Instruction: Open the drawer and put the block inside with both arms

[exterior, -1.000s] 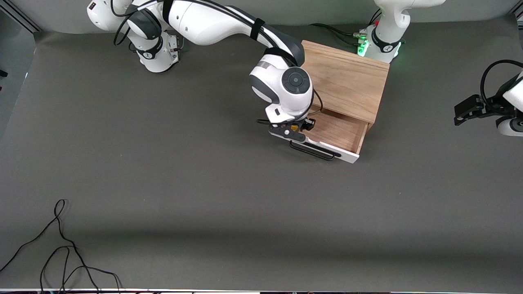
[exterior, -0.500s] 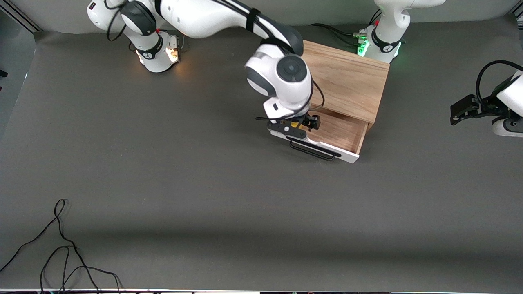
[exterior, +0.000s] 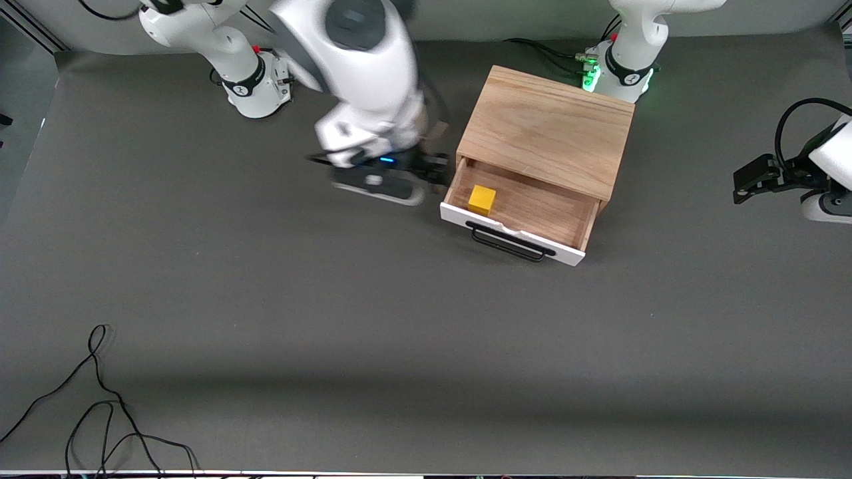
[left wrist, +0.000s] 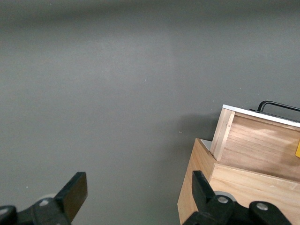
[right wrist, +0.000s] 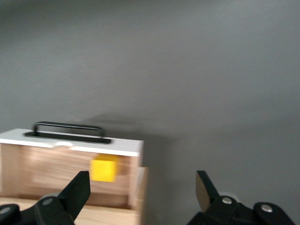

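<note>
The oak-grain box (exterior: 549,126) stands near the left arm's base with its white-fronted drawer (exterior: 512,234) pulled open, black handle (exterior: 509,245) toward the front camera. The yellow block (exterior: 482,199) lies inside the drawer at the corner toward the right arm's end. My right gripper (exterior: 426,174) is open and empty over the table beside that end of the drawer. The right wrist view shows its spread fingers (right wrist: 142,187), the block (right wrist: 103,169) and the drawer front (right wrist: 70,139). My left gripper (exterior: 749,183) waits open at the left arm's end; its wrist view (left wrist: 138,187) shows the box (left wrist: 234,187).
A loose black cable (exterior: 100,399) lies on the grey table (exterior: 333,319) near the front camera at the right arm's end. Cables (exterior: 552,50) run by the left arm's green-lit base (exterior: 616,73). The right arm's base (exterior: 256,86) stands at the table's other end.
My right gripper has let go of the block, which now lies in the drawer. It has lifted and swung away toward the right arm's end. The left arm has barely moved.
</note>
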